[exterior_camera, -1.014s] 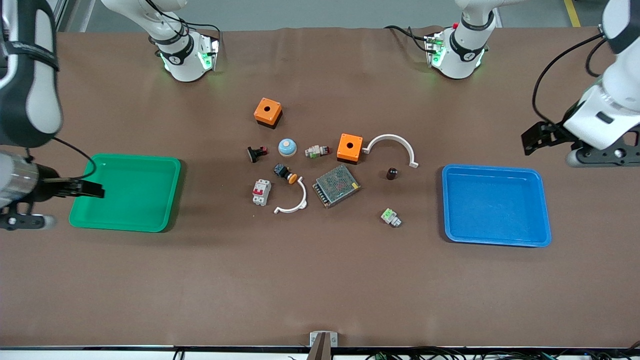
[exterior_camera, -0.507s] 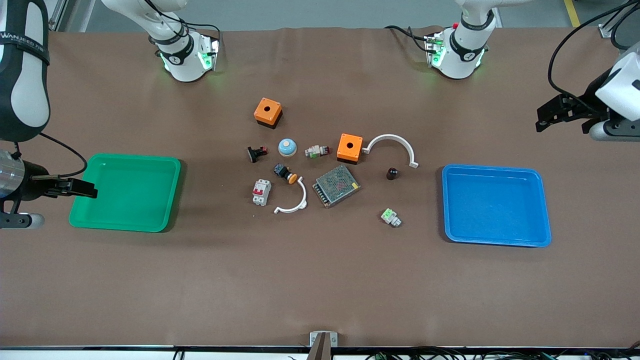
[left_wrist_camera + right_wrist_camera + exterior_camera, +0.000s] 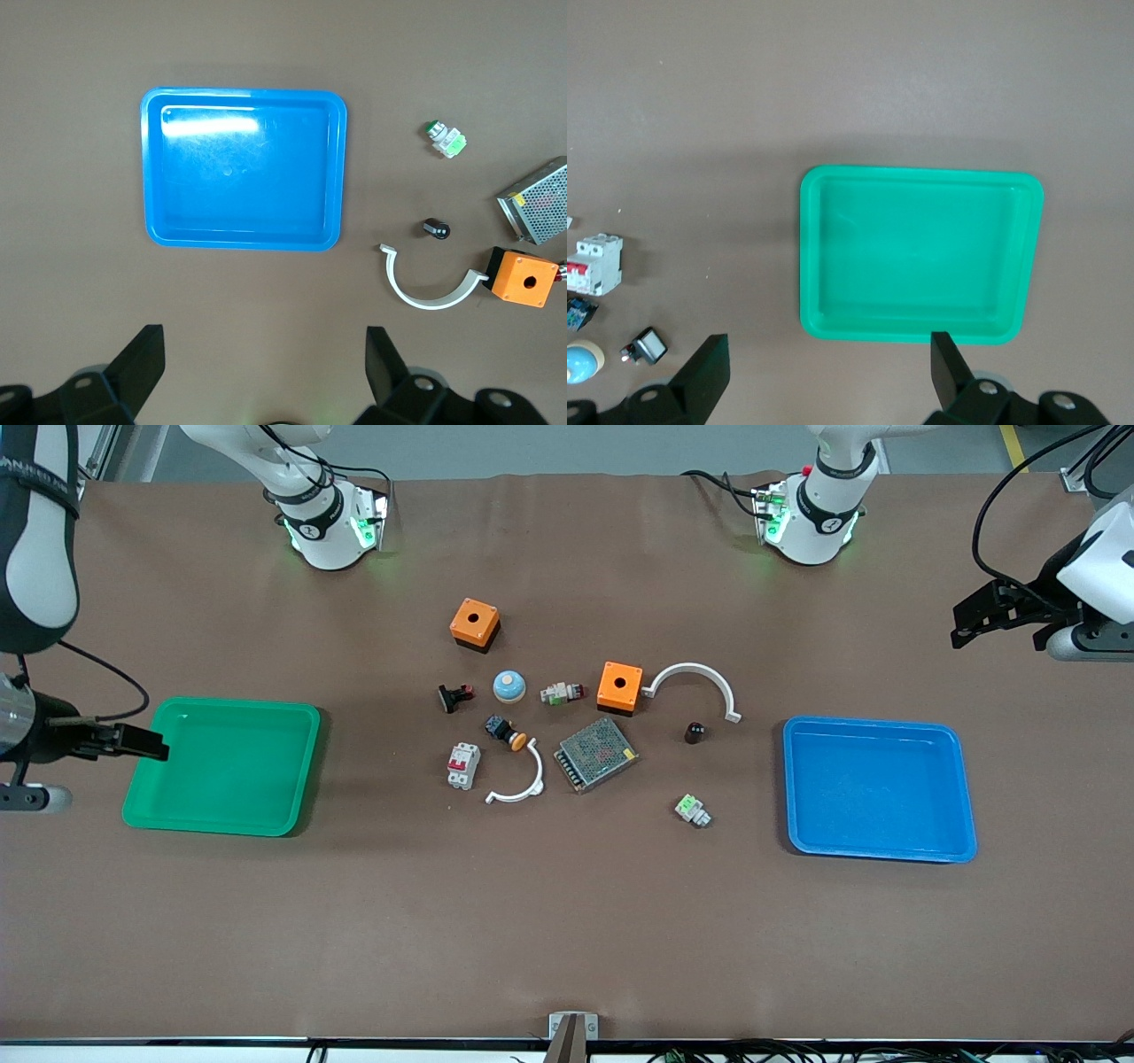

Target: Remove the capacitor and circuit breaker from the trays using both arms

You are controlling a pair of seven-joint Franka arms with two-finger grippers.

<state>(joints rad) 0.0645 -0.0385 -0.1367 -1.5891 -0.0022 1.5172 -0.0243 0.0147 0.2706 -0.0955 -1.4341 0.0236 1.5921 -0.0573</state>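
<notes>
The capacitor (image 3: 695,732) (image 3: 436,228), a tiny black cylinder, stands on the table between the white arc and the blue tray (image 3: 877,788) (image 3: 244,177). The breaker (image 3: 463,765) (image 3: 594,264), white-grey with a red lever, lies at the cluster's edge toward the green tray (image 3: 221,766) (image 3: 921,257). My left gripper (image 3: 964,624) (image 3: 264,345) hangs open over bare table beside the blue tray, holding nothing. At the outer edge of the green tray my right gripper (image 3: 146,742) (image 3: 829,347) is up in the air, open and empty.
Mid-table lie two orange boxes (image 3: 475,623) (image 3: 619,685), two white arcs (image 3: 695,682) (image 3: 523,784), a metal mesh box (image 3: 596,754), a blue dome (image 3: 509,685), an orange-capped push-button (image 3: 505,732), a black clip (image 3: 454,696) and small green-topped parts (image 3: 692,810) (image 3: 562,692).
My left gripper has swung away from the blue tray toward the robots' bases. The right gripper has drifted slightly the same way beside the green tray. Nothing on the table moved.
</notes>
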